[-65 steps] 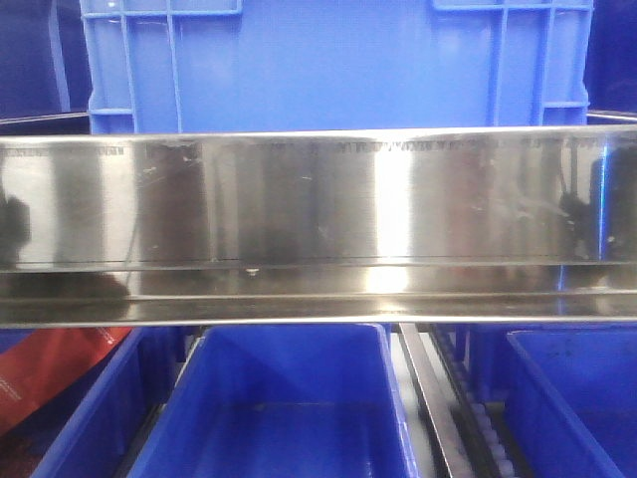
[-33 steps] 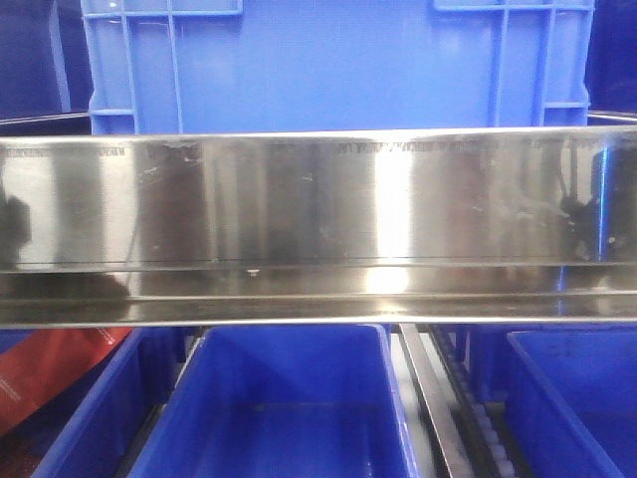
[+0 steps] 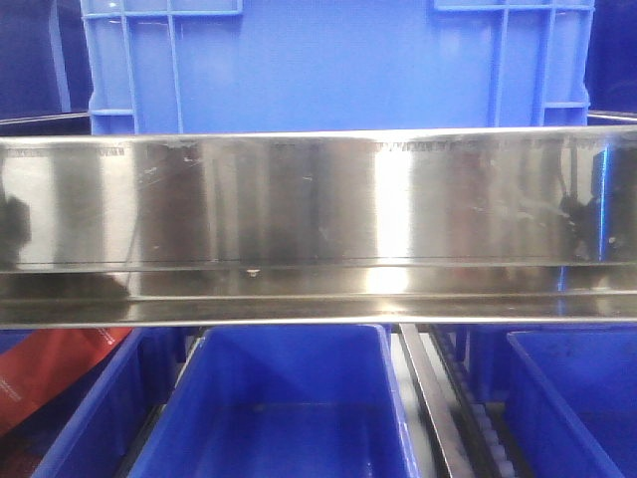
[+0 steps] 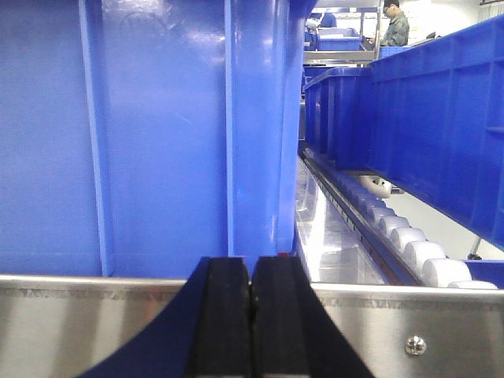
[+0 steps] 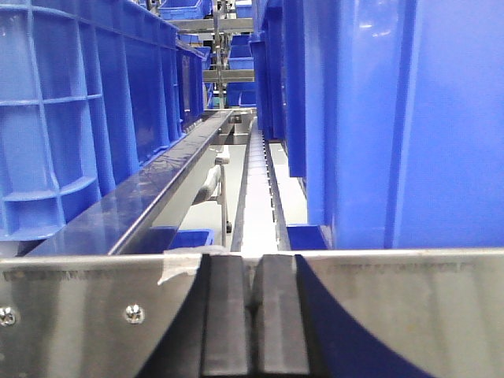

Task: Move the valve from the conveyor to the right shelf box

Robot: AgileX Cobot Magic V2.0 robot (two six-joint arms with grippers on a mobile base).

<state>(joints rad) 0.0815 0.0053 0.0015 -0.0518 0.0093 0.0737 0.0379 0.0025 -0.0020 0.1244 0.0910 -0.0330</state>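
Note:
No valve and no conveyor belt show in any view. My left gripper [image 4: 252, 272] is shut and empty, its black fingers pressed together in front of a steel rail [image 4: 409, 331] and a blue crate wall [image 4: 157, 134]. My right gripper [image 5: 253, 272] is shut and empty too, facing a steel rail [image 5: 94, 315] with blue crates [image 5: 409, 118] behind it. Neither gripper shows in the front view, which faces a steel shelf front [image 3: 318, 224] with a blue crate [image 3: 338, 65] on top.
Below the shelf front stand open blue bins [image 3: 289, 408], one at the right [image 3: 582, 398], and a red object [image 3: 50, 373] at the lower left. White rollers [image 4: 402, 236] run beside the crates. A roller track [image 5: 256, 189] runs away between crate rows. A person [image 4: 394, 24] stands far off.

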